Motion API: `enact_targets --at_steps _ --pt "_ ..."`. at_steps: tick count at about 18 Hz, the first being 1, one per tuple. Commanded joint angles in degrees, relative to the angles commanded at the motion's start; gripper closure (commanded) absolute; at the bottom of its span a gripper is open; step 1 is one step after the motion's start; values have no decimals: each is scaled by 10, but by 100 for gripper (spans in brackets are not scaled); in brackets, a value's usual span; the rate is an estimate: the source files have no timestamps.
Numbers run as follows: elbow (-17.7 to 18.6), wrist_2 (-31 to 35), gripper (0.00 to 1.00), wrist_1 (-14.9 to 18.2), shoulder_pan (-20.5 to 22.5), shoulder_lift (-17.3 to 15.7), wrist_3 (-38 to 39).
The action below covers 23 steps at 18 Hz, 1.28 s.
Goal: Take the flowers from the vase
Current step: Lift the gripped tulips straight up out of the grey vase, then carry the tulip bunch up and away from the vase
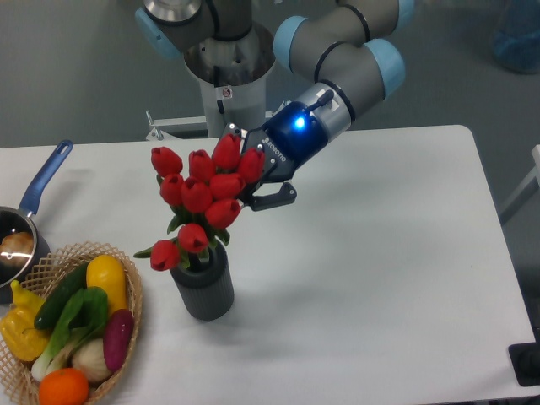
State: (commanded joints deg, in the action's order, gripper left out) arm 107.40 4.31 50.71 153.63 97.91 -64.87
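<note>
From my remote station, the fixed camera shows the gripper (pixel 250 173) reaching in from the far side of the white table (pixel 380 278), angled down and to the left, pressed up against the top of the flowers (pixel 202 190). One dark finger (pixel 274 197) sticks out below the red buds on their right side; the other is lost behind the blooms, so I cannot tell how wide the pincer stands or whether it has closed on any stem. A blue light glows on the wrist just behind it. The bunch of red tulips sits in the vase (pixel 203 288), its green stems running down into the mouth, with two buds drooping low by the rim. The ribbed dark grey vase stands upright toward the table's near-left area, just beside the wicker basket (pixel 133 325) of vegetables at the near-left corner. A saucepan (pixel 17 245) with a blue handle sits at the left edge, behind the basket.
</note>
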Motion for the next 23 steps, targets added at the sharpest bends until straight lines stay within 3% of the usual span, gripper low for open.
enact_targets --at_steps 10,20,23 --pt "-8 -15 65 0 12 -25 69" --pt "-18 -26 65 1 32 -32 100" --pt "-37 -22 65 1 40 -26 100"
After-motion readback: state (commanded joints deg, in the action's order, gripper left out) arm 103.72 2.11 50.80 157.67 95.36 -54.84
